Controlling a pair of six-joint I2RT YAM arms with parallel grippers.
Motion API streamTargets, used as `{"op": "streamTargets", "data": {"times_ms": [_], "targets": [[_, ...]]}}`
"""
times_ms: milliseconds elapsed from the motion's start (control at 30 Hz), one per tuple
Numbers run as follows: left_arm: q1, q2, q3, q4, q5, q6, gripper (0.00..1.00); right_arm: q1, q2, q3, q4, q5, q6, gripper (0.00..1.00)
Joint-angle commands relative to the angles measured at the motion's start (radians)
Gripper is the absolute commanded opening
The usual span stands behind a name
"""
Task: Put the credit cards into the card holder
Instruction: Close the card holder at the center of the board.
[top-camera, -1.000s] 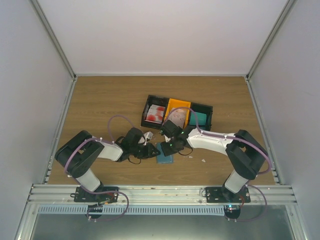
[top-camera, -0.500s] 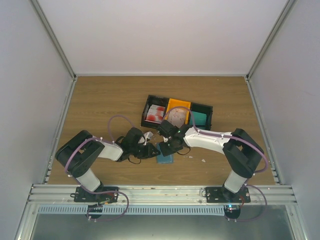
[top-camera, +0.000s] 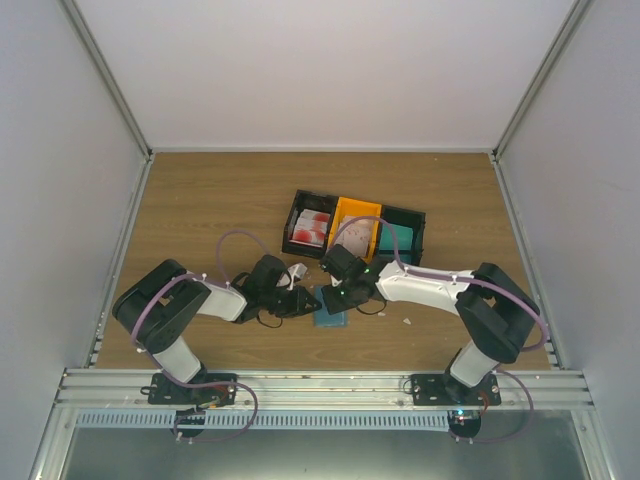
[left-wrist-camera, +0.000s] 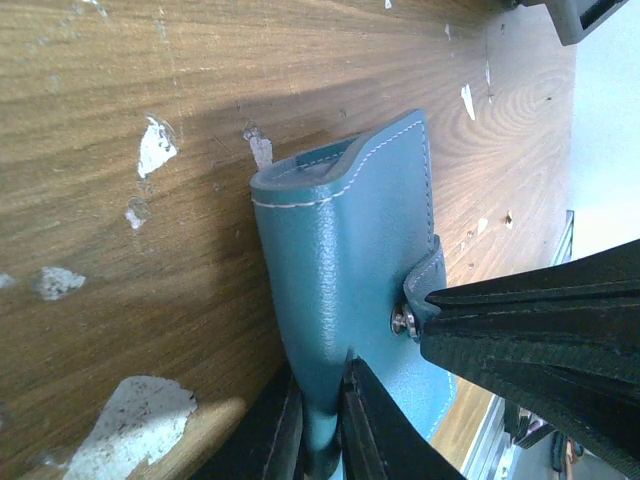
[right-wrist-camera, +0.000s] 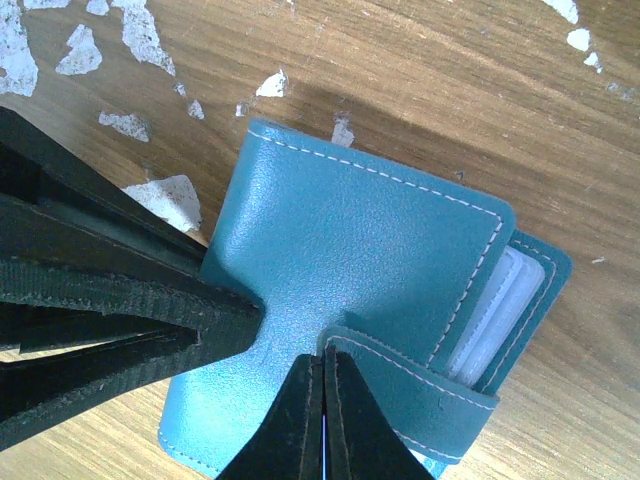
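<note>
**Q:** What are the grippers doing?
**A:** The left gripper (left-wrist-camera: 320, 390) is pinching one cover edge of the card holder (right-wrist-camera: 350, 240) between narrow jaws. The right gripper (right-wrist-camera: 322, 362), directly opposite, is clamping its strap (right-wrist-camera: 420, 395).
**Q:** And the credit cards (top-camera: 312, 228)?
**A:** They are lying in a black bin (top-camera: 291, 220), beyond both fingertips.

A brown wood-grain table (top-camera: 190, 210) is carrying a row of three plastic bins (top-camera: 350, 208), black, orange and black, lying toward 1 o'clock from its middle. A greenish-teal block (top-camera: 397, 238) is sitting in the black bin at the row's 3 o'clock end. Small irregular white scraps (right-wrist-camera: 150, 198) are lying scattered on the wood.
</note>
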Motion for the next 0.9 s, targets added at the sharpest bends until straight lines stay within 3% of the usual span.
{"op": "streamTargets", "data": {"times_ms": [0,867], "targets": [[-0.041,0.076,0.016,-0.038,-0.053,0.026,0.15,0.04,0.037,-0.028,0.135,-0.194,0.0,0.01],[-0.041,0.082,0.023,-0.041,-0.055,0.028,0.15,0.107,0.212,-0.075,-0.032,-0.138,0.031,0.0]]}}
